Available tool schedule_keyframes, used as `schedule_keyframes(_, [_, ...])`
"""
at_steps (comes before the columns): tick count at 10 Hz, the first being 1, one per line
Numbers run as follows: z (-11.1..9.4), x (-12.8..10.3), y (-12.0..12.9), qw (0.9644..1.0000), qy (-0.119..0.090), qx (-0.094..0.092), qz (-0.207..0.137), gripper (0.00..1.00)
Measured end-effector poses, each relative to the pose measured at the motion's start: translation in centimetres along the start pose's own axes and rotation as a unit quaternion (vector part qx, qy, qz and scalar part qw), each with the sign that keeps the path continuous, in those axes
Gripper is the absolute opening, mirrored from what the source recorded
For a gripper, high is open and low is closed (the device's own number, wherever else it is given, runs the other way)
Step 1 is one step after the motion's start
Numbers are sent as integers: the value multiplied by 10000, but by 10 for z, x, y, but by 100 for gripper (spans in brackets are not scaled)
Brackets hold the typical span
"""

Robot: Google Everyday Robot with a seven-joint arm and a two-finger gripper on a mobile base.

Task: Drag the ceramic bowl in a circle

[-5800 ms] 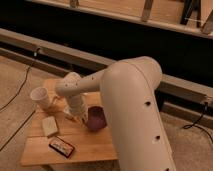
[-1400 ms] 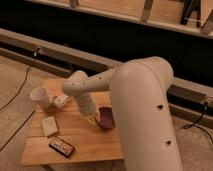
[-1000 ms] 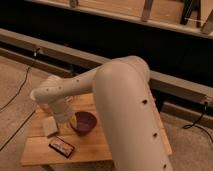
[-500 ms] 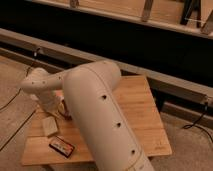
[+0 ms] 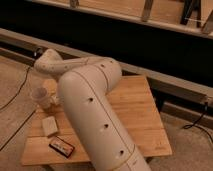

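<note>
The dark purple ceramic bowl is hidden; my large white arm covers the left middle of the wooden table, where it would sit. The arm rises from the bottom of the view, bends at an elbow at the upper left and turns down toward the table. My gripper is low over the table's left part, to the right of the white paper cup, and is mostly hidden behind the forearm.
A beige block and a dark flat packet lie on the table's front left. A cable runs over the floor at the left, another at the right. A dark ledge runs behind the table.
The arm has swung leftward across the table. The bowl moved from the table's middle toward the left with the gripper, and the forearm now hides it.
</note>
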Motion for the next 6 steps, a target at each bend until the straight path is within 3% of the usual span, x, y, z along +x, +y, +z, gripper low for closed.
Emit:
schedule_keyframes(2, [19, 24, -52, 9975, 291, 173, 625, 0])
schedule_keyframes(6, [62, 54, -71, 9897, 689, 34, 1257, 0])
